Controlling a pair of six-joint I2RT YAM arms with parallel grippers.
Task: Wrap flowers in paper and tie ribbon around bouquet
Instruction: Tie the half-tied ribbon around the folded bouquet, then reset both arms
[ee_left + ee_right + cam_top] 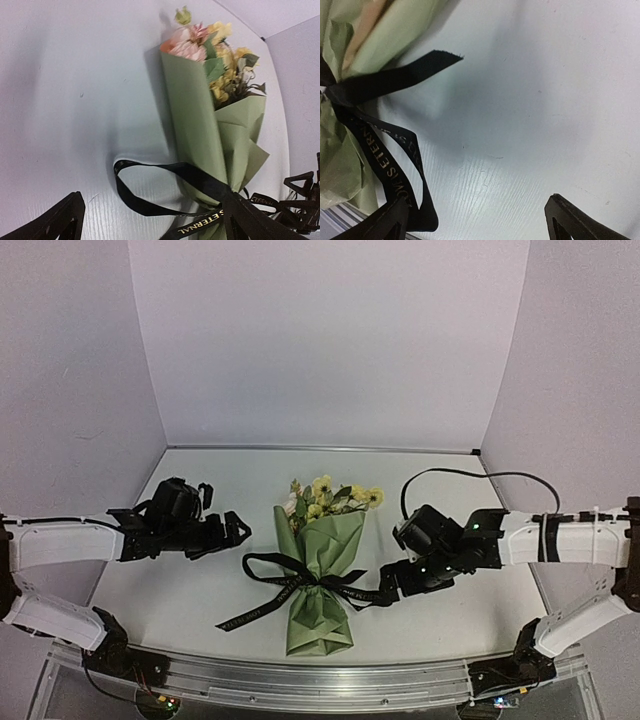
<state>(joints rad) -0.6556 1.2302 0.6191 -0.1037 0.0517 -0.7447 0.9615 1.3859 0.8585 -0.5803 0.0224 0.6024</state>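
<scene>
The bouquet lies flat in the middle of the table, a cone of olive-green paper (322, 570) with yellow and cream flowers (325, 495) at its far end. A black ribbon (300, 580) is tied around the cone's waist, with a loop to the left and a tail toward the front left. My left gripper (236, 531) is open just left of the loop and holds nothing. In the left wrist view the loop of the ribbon (145, 200) lies between its fingers (55, 222). My right gripper (386, 586) is open beside the knot's right side. Its fingers (580, 220) are wide apart, and the ribbon (385, 155) lies against the left one.
White walls close in the table (200, 590) on the left, back and right. A metal rail (300, 680) runs along the front edge near both arm bases. A black cable (470, 476) arcs above the right arm.
</scene>
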